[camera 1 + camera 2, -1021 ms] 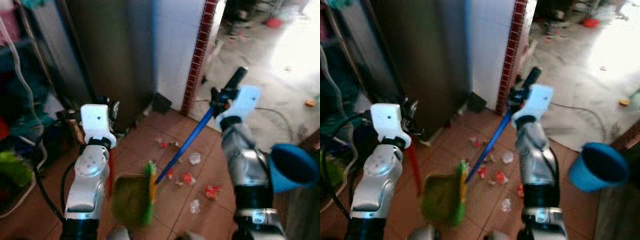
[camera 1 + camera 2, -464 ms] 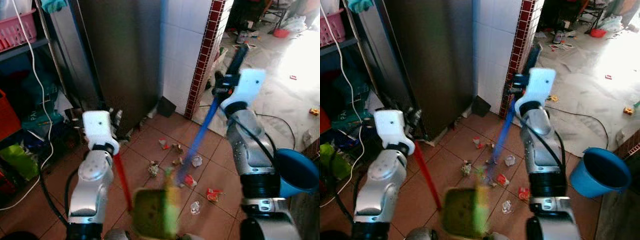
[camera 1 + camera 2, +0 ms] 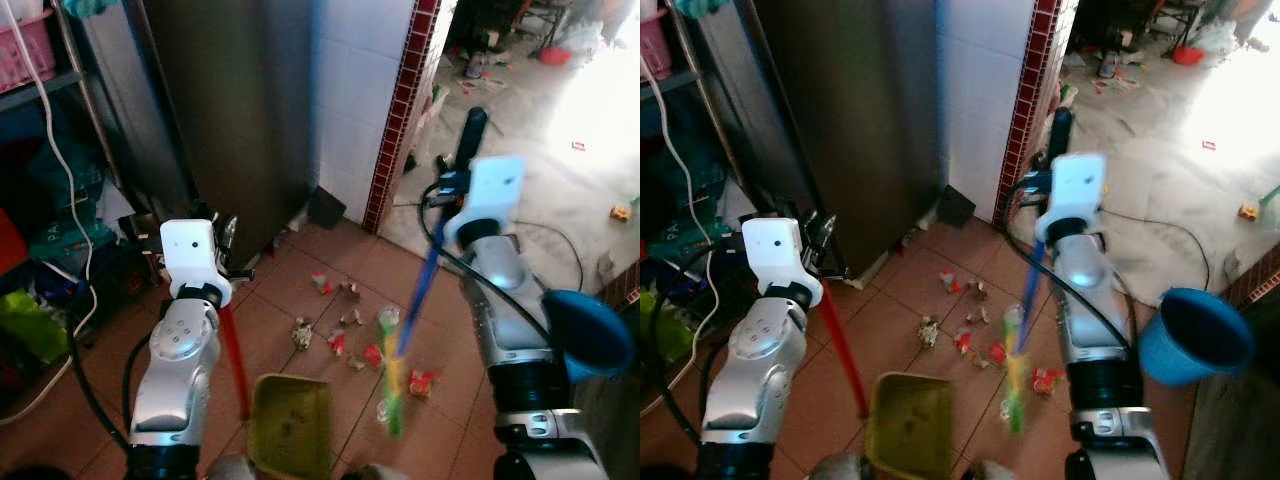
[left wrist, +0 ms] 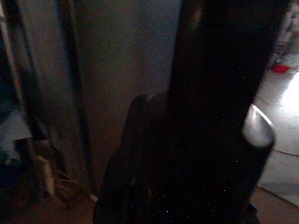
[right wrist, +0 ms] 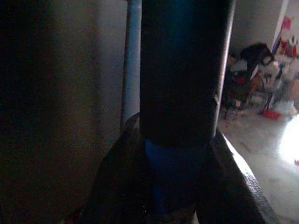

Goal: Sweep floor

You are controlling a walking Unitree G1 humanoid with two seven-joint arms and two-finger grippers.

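My left gripper point(image 3: 231, 268) is shut on the red handle point(image 3: 236, 360) of an olive-green dustpan point(image 3: 290, 428), which rests on the tiles in front of me. My right gripper point(image 3: 446, 190) is shut on a broom's blue handle point(image 3: 418, 295) just below its black grip point(image 3: 469, 132). In the right wrist view the blue handle point(image 5: 174, 173) sits between the fingers point(image 5: 114, 186). The green and yellow broom head point(image 3: 391, 378) is blurred, low and to the right of the dustpan. Red and white litter point(image 3: 343, 325) lies scattered on the brown tiles beyond the pan.
A dark metal cabinet point(image 3: 230, 100) stands ahead on the left, beside a white tiled wall with a red brick edge point(image 3: 403, 100). A blue bucket point(image 3: 588, 333) sits by my right side. Shelves with a cable point(image 3: 55, 160) fill the left. A bright room opens at the back right.
The broom head has swung from the dustpan's edge to the right, and the handle now stands steeper. The dustpan has stayed low in front of me. The camera has shifted.
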